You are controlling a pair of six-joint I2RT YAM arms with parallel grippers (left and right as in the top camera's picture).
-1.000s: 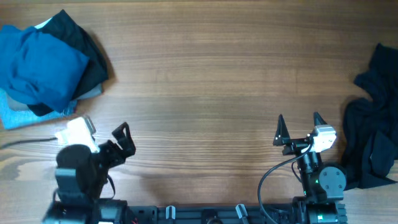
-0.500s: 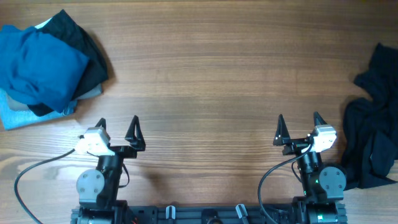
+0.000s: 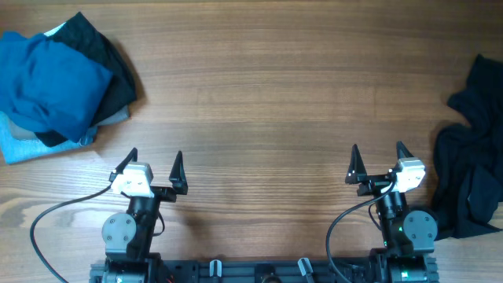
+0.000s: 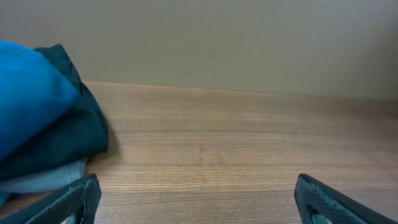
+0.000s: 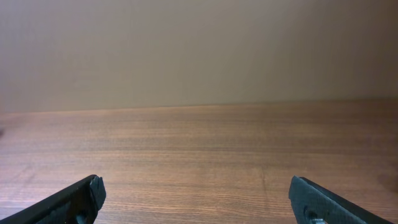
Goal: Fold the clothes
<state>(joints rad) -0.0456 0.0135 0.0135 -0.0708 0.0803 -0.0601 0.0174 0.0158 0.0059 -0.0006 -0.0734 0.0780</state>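
Observation:
A pile of folded clothes (image 3: 55, 82), blue on top with black and light blue beneath, lies at the table's far left; it also shows at the left of the left wrist view (image 4: 43, 130). A crumpled black garment (image 3: 471, 157) lies at the right edge of the table. My left gripper (image 3: 153, 163) is open and empty near the front edge, below and right of the pile. My right gripper (image 3: 377, 157) is open and empty near the front edge, left of the black garment. The right wrist view shows only bare table between its fingers (image 5: 196, 199).
The wooden table (image 3: 259, 102) spans the whole view. A black cable (image 3: 55, 216) loops from the left arm at the front left. A plain wall (image 5: 199, 50) stands behind the table.
My left arm has swung from a turned pose at the far left to face straight ahead and shifted right. The right arm and the clothes have not moved.

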